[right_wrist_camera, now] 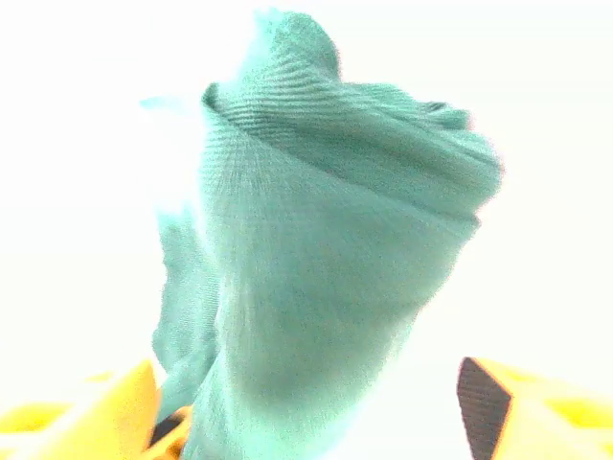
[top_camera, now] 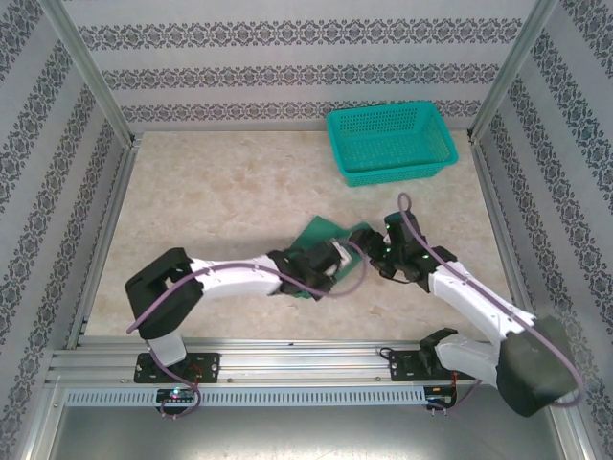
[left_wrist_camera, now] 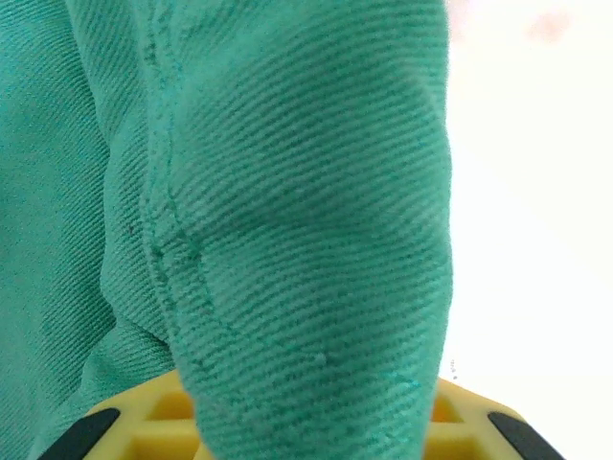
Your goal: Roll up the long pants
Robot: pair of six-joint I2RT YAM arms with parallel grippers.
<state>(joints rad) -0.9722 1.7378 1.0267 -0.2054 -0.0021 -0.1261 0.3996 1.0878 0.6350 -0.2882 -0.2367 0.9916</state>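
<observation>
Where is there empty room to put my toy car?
Bare table lies left of the teal mesh basket, reaching the left wall, and along the near edge between the arm bases. The middle is crowded: both arms meet over the long pants.

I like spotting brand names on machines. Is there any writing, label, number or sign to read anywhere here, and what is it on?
No text can be read in these pictures.
The long pants: plain cloth and seams, no tag in sight.
The teal basket: no lettering.
The wallpaper: ornament only, no letters.
The small boards at the arm bases: too small to read any marking.
</observation>
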